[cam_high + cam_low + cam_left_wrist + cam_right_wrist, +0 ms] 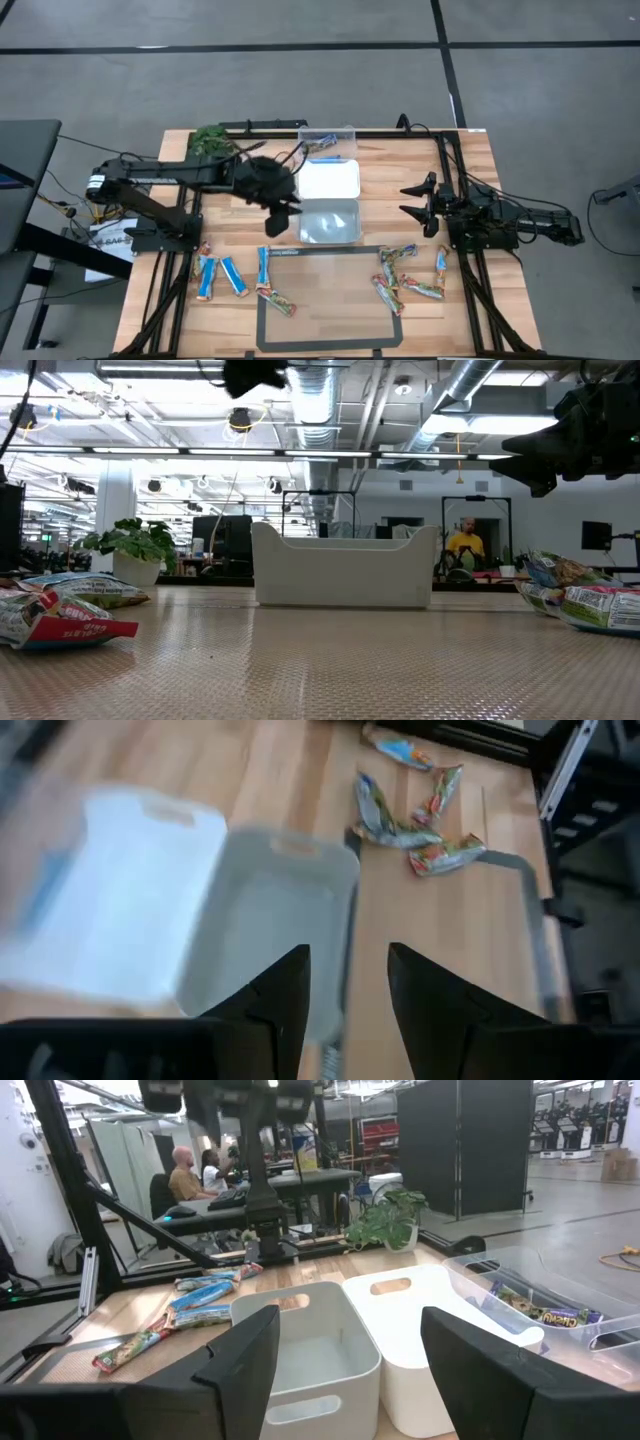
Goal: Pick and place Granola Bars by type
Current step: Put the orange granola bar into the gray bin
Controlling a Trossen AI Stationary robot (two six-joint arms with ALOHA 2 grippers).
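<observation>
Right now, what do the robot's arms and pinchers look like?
Both arms are dark, nearly black, built from jointed tube sections. The left arm wears a white label band near its base, with thin cables trailing beside it. Each ends in a gripper with two flat, black, wedge-shaped fingers: the left gripper and the right gripper. From above, the right gripper's fingers look like small pointed horns.

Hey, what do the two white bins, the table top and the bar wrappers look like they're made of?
The two white bins look like matte molded plastic: smooth rounded walls with cut-out handles. The table top looks like light wood, judging by its plank seams and grain, though it may be laminate. The bar wrappers look like thin glossy printed film, crinkled and catching light.
</observation>
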